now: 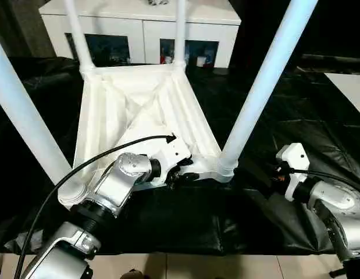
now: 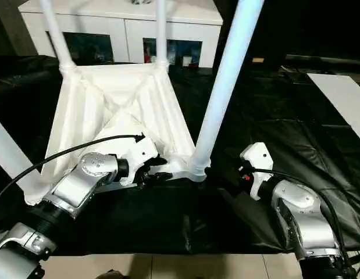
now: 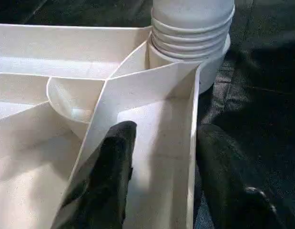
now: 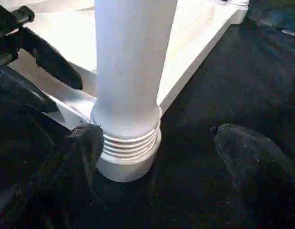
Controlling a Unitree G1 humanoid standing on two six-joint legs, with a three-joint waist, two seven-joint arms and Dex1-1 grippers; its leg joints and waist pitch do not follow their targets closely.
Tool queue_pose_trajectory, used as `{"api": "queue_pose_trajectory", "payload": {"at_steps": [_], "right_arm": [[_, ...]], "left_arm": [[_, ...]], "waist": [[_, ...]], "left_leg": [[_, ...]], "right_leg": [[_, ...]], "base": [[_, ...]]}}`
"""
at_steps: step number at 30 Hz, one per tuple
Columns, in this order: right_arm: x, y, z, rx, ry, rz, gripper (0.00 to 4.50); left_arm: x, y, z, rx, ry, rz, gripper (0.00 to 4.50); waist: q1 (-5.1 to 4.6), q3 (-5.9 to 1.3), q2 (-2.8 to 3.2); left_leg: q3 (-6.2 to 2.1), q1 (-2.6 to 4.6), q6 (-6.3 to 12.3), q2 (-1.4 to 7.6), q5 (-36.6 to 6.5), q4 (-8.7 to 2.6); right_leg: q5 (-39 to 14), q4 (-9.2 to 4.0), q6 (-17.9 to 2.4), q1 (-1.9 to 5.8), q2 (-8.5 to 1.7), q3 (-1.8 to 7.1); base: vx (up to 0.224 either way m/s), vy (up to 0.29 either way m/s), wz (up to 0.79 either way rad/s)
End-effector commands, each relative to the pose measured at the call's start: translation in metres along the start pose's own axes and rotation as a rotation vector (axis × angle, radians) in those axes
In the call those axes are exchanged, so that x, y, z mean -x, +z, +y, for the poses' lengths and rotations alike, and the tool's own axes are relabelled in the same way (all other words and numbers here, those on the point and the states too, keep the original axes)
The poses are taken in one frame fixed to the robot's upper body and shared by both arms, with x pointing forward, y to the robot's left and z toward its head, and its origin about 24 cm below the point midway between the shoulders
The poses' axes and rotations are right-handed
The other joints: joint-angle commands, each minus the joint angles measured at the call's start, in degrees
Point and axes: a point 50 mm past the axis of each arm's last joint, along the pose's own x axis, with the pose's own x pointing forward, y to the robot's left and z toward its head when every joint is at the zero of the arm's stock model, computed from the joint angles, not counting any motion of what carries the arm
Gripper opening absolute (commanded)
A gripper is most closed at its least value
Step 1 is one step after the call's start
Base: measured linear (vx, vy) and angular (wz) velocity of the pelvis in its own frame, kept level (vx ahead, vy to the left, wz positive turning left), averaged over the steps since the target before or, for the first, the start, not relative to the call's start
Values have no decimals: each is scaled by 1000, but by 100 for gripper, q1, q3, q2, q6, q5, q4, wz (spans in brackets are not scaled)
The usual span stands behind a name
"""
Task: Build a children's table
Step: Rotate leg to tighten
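The children's table (image 1: 139, 110) lies upside down on a black, wrinkled, slightly glossy sheet (image 1: 273, 116), its ribbed white plastic underside facing up and all four round tapering legs (image 1: 267, 81) pointing upward. Its long axis runs away from the robot toward the white cabinet (image 1: 145, 26) with glass-fronted doors. The near right leg meets its socket in ringed ridges. The left gripper (image 3: 159, 157) straddles the table's near rim, one finger inside and one outside, part open, seemingly not clamping. The right gripper (image 4: 157, 157) stands open just short of that leg's base, holding nothing.
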Motion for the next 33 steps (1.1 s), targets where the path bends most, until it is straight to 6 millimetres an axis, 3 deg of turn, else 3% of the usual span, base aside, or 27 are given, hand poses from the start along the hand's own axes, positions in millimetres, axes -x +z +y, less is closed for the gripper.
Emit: {"api": "queue_pose_trajectory", "payload": {"at_steps": [1,5,10,12,17,25,33], "right_arm": [[2,6,0,29,18,0,422],[3,6,-1,31,19,3,422],[4,5,-1,32,21,6,422],[4,5,-1,33,21,6,422],[5,7,-3,38,25,7,422],[3,8,-4,40,39,4,422],[6,8,4,30,185,21,422]], "left_arm": [[0,-11,-1,24,-27,80,215],[5,-14,-2,50,-69,113,178],[12,-15,-1,104,-107,121,136],[13,-15,-1,109,-111,126,103],[19,-17,-4,97,-146,170,84],[14,-15,-9,50,-161,158,13],[13,-15,-24,-28,-286,72,3]], "waist": [[19,-371,-52],[10,-378,-56],[15,-390,-45],[13,-382,-43],[10,-365,-47],[16,-381,-43],[22,-371,-50]], "left_leg": [[-211,81,354,409,-951,-412],[-219,67,358,412,-872,-413],[-203,63,456,404,-690,-392],[-202,73,453,407,-750,-396],[-211,83,366,418,-900,-417],[-203,72,414,406,-759,-400],[-209,65,463,411,-894,-405]], "right_leg": [[-1303,-464,-1068,243,-542,279],[-1179,-440,-1096,255,-552,280],[-796,-401,-1269,259,-545,278],[-876,-412,-1272,255,-543,277],[-1208,-441,-1197,247,-551,280],[-923,-419,-1229,260,-546,281],[-1169,-450,-1165,267,-556,280]], "base": [[0,0,0],[0,0,0],[0,0,0],[0,0,0],[0,0,0],[0,0,0],[0,0,0]]}}
